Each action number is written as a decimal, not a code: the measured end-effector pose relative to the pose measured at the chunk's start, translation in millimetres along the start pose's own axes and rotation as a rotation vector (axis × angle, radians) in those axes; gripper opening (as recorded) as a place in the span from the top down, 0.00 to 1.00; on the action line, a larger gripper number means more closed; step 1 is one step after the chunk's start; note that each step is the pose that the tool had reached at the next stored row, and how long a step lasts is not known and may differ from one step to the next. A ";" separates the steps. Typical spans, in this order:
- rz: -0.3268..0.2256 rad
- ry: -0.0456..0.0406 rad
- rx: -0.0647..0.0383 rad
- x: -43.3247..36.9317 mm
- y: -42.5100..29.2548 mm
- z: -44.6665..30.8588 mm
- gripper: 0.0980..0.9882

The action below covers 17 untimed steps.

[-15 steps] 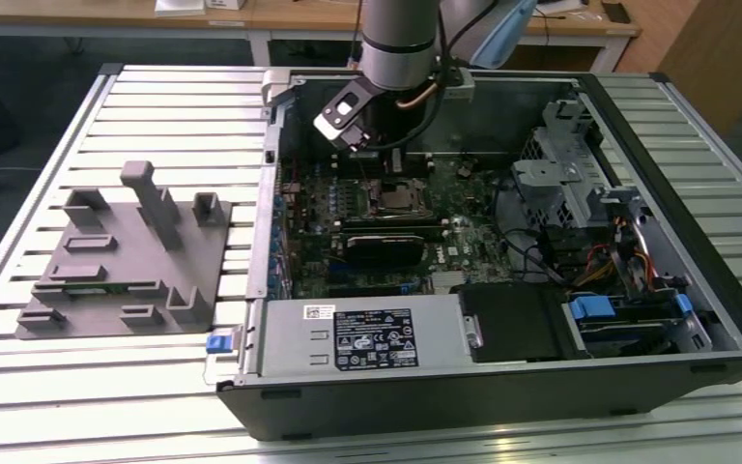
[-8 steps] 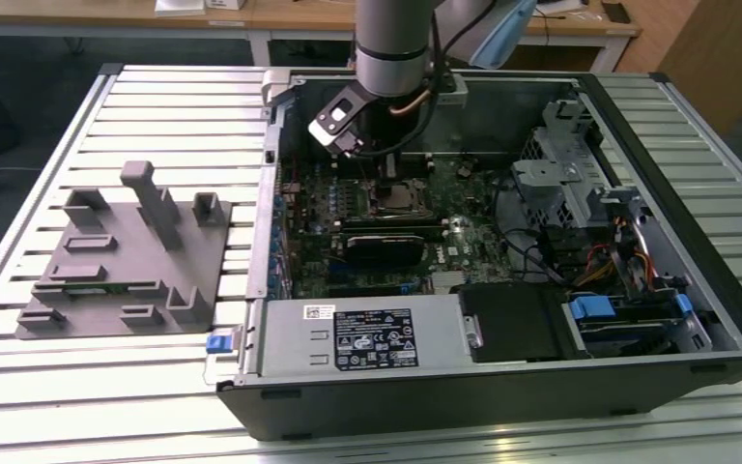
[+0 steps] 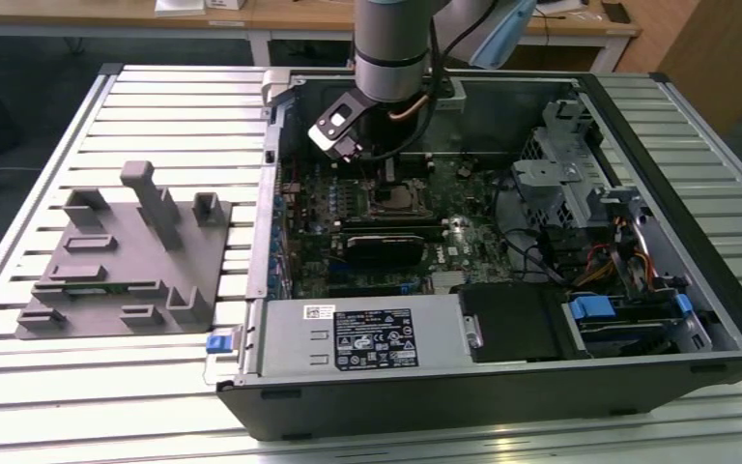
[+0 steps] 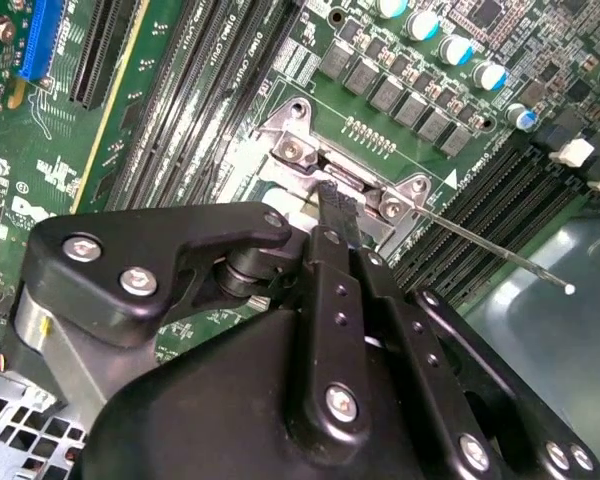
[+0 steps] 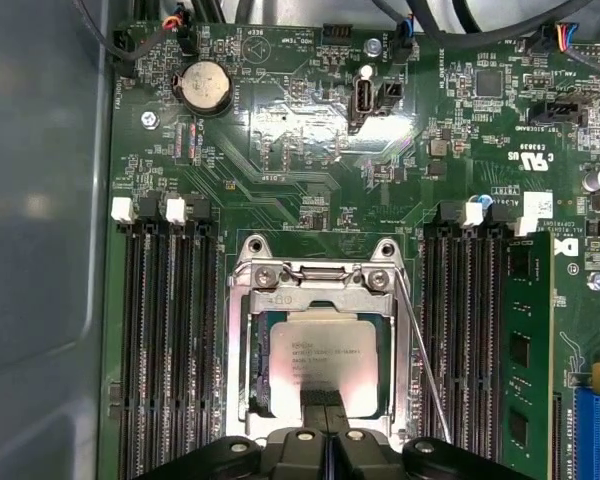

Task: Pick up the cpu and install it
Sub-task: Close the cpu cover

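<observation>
We note the cpu lying flat inside the socket on the motherboard, silver top up; a thin wire lever runs along one side of the socket. The gripper hangs directly over the socket, its two fingers pressed together with nothing between them; the tips sit at one edge of the cpu, and we cannot tell whether they touch it.

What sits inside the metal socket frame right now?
The cpu lies in the socket frame, silver top showing. The gripper covers one edge; whatever lies beneath the cpu is hidden.
</observation>
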<state>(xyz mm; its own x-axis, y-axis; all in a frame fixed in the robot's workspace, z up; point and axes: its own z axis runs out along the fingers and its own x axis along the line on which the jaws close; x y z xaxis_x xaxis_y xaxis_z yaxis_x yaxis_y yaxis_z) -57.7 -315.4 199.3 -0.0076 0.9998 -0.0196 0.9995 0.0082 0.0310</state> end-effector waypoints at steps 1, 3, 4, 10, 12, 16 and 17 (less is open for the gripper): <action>0.000 0.0005 0.000 0.1 0.1 -0.1 0.99; 0.000 0.0016 -0.001 0.3 0.3 -1.1 0.99; 0.000 0.0013 -0.001 0.2 0.2 -1.9 0.99; 0.000 -0.0002 -0.001 0.1 0.4 -1.7 0.99; 0.000 -0.0013 0.000 0.0 0.6 -0.8 0.99; 0.000 -0.0004 -0.001 0.2 3.2 -0.1 0.99; 0.000 -0.0007 -0.001 0.1 3.8 -0.2 0.99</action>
<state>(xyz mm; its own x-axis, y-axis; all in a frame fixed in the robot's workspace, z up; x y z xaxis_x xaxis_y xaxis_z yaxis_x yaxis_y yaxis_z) -53.9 -315.3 199.6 -0.0076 0.9998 -0.0203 0.9995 0.0082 0.0317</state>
